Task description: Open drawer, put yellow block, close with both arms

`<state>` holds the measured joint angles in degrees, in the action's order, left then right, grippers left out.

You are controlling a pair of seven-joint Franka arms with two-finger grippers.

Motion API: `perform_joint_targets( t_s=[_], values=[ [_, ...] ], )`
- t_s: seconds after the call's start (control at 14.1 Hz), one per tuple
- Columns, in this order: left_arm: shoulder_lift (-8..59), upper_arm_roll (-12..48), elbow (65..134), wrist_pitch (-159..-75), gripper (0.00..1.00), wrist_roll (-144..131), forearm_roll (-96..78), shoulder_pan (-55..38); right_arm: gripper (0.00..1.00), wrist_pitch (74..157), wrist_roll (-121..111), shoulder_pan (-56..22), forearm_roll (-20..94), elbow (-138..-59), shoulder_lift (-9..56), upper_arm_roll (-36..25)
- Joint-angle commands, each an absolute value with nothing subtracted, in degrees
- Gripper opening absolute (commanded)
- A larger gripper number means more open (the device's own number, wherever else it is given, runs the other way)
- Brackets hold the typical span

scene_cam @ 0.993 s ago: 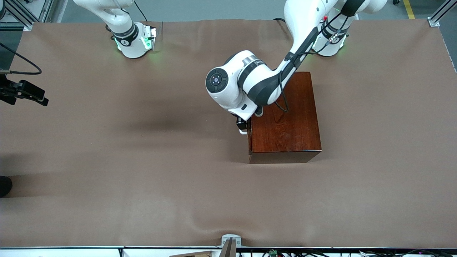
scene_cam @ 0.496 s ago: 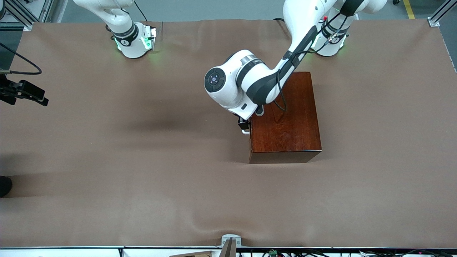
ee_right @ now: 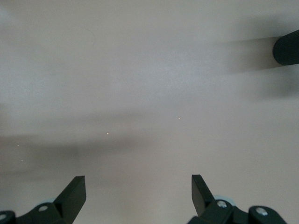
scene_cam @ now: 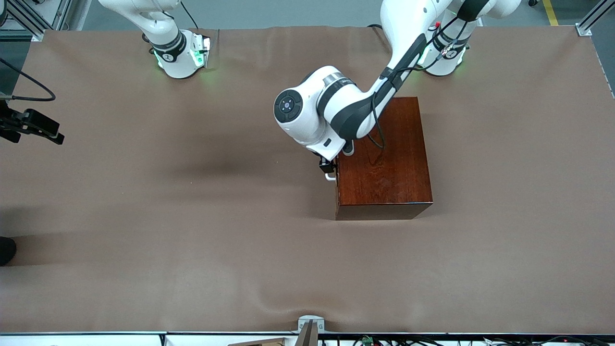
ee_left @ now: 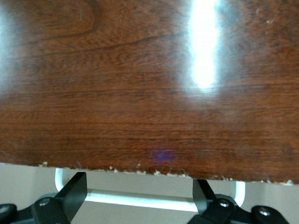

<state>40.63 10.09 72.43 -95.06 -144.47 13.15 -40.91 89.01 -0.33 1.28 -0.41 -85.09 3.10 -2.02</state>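
The dark reddish-brown wooden box (scene_cam: 384, 158) stands on the table near the left arm's base. Its drawer is pushed in; the front faces the right arm's end of the table. Only the white bar handle (scene_cam: 329, 177) shows, and it also shows in the left wrist view (ee_left: 140, 199). My left gripper (scene_cam: 326, 168) is open in front of the drawer, one finger near each end of the handle bar (ee_left: 139, 196). My right gripper (scene_cam: 48, 130) is open and empty over bare table at the right arm's end (ee_right: 138, 191). The yellow block is out of view.
The brown cloth-covered table (scene_cam: 192, 216) spreads wide around the box. A dark rounded object (scene_cam: 6, 250) lies at the table edge at the right arm's end, also in the right wrist view (ee_right: 287, 46). A metal bracket (scene_cam: 310, 327) sits at the edge nearest the front camera.
The drawer front and handle have slid the last bit into the box, with my left gripper following. The right arm has barely moved.
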Motion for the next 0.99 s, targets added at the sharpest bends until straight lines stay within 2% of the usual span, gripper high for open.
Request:
perform_joint_targets(
  t_s=[0.0, 0.43, 0.64, 0.92],
  values=[
    [40.08, 9.67, 72.25, -94.83, 1.0, -145.46, 15.12, -41.57, 1.0, 89.47, 0.0, 1.76, -0.79, -85.78, 2.11, -1.41],
    [40.08, 9.76, 69.61, -97.72, 1.0, -145.46, 15.12, -41.49, 1.0, 89.47, 0.0, 1.76, -0.7, -85.78, 2.11, -1.41],
    [39.9, 5.81, 67.78, -99.23, 1.0, -145.02, 15.21, -41.57, 1.0, 89.47, 0.0, 1.84, -0.62, -85.78, 2.11, -1.41],
    [37.36, 3.96, 67.32, -99.32, 1.0, -144.67, 15.21, -39.64, 1.0, 89.47, 0.0, 1.85, -0.44, -85.78, 2.11, -1.41]
  ],
)
